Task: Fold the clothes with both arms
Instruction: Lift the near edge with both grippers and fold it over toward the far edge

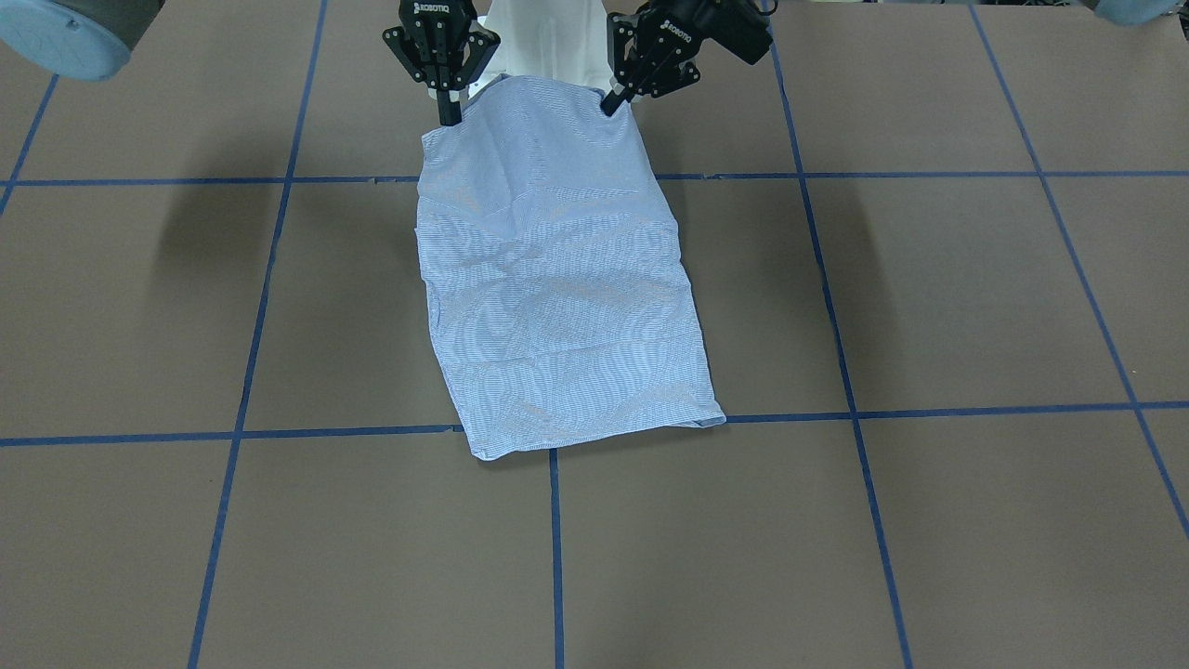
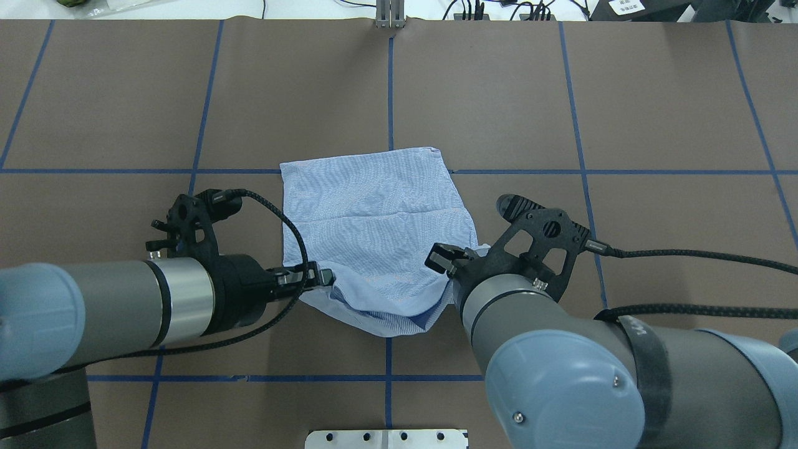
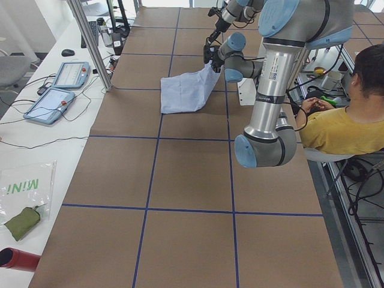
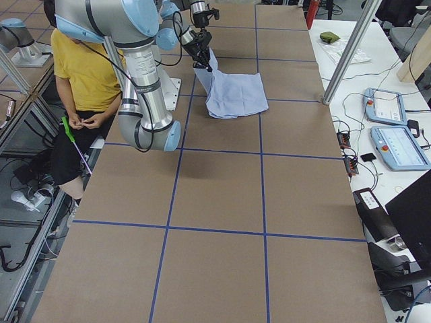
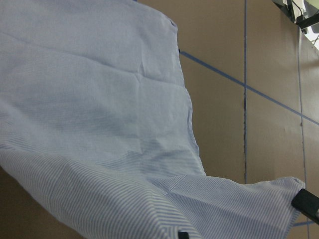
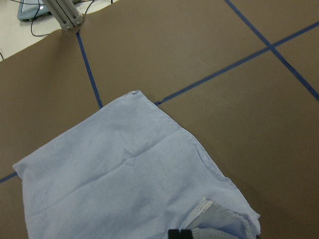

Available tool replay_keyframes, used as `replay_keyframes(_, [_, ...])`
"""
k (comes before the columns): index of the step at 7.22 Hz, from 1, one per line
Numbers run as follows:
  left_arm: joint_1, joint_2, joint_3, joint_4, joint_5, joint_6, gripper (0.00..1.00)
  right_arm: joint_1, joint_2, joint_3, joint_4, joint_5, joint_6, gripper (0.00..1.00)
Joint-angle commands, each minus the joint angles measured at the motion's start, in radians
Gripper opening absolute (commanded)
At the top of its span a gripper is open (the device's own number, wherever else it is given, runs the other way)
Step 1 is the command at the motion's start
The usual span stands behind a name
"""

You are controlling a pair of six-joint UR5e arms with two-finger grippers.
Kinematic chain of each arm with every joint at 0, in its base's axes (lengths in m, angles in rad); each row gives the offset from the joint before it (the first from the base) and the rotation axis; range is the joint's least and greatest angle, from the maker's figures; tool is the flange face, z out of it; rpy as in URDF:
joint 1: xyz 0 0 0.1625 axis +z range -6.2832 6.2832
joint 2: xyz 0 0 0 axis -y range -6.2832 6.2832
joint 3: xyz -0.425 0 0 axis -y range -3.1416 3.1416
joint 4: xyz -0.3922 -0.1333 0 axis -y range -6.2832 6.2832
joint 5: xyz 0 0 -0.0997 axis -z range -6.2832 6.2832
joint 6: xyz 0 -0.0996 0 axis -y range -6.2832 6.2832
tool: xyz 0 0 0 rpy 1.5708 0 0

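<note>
The light blue striped shirt [image 1: 557, 288] is folded into a long narrow panel. Its far end lies flat on the brown table and its near end is lifted off the surface. My left gripper [image 1: 613, 102] is shut on one near corner of the shirt; it also shows in the overhead view [image 2: 324, 275]. My right gripper [image 1: 450, 116] is shut on the other near corner; it also shows in the overhead view [image 2: 444, 259]. The cloth [image 2: 374, 218] sags between the two grippers. Both wrist views show the shirt from above [image 5: 89, 99] [image 6: 114, 184]. Collar, pocket and buttons are hidden.
The table [image 1: 929, 297] is brown with a blue tape grid. The white pedestal base [image 1: 548, 37] stands just behind the shirt. A seated person in yellow [image 3: 342, 129] is beside the robot. A metal post [image 3: 90, 42] and tablets [image 3: 51, 102] stand along the far side.
</note>
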Motion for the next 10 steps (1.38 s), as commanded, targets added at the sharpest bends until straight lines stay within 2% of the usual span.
replay_keyframes(1, [-0.121, -0.035, 0.103, 0.024, -0.002, 0.096, 0.0, 0.09, 0.009, -0.141, 0.14, 0.015, -0.055, 0.0])
replay_keyframes(3, [-0.221, -0.102, 0.27, 0.024, -0.001, 0.191, 0.0, 0.166, 0.028, -0.329, 0.315, 0.045, -0.104, 0.0])
replay_keyframes(5, [-0.242, -0.167, 0.422, 0.009, 0.004, 0.211, 0.0, 0.213, 0.098, -0.489, 0.359, 0.049, -0.124, 0.0])
replay_keyframes(8, [-0.255, -0.248, 0.559, -0.005, 0.007, 0.248, 0.0, 0.251, 0.195, -0.744, 0.516, 0.054, -0.153, 0.0])
replay_keyframes(10, [-0.261, -0.275, 0.677, -0.069, 0.008, 0.262, 0.0, 0.265, 0.198, -0.801, 0.566, 0.077, -0.172, 0.0])
